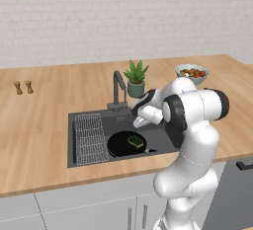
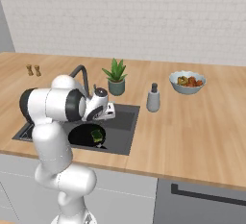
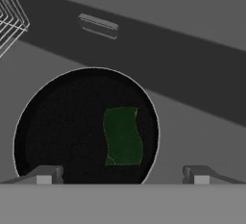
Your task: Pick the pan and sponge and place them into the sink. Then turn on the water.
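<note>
**Op:** Looking across the bench (image 1: 39,125) from the left, I see two small wooden shakers (image 1: 23,87) far back, well apart from everything else. Next comes the sink (image 1: 74,140), with its wire rack (image 1: 90,137) in the left part of the basin.

**Desk:** And the pan?

**Op:** Right of the rack, the pan (image 1: 121,145) lies flat on the sink floor. The sponge (image 1: 136,140) rests inside it, green side up, toward the pan's right half. From the hand view both sit directly below the fingers: pan (image 3: 62,127), sponge (image 3: 123,135).

**Desk:** State of the hand?

**Op:** My hand (image 3: 122,175) is spread wide, holding nothing, and hangs over the basin above the pan, not touching it.

**Desk:** Further right?

**Op:** The faucet (image 1: 117,88) stands at the sink's far edge, a potted plant (image 1: 136,78) just right of it. From the right base view a grey soap dispenser (image 2: 153,98) sits right of the sink, and a bowl of fruit (image 2: 187,81) further right, far back.
</note>
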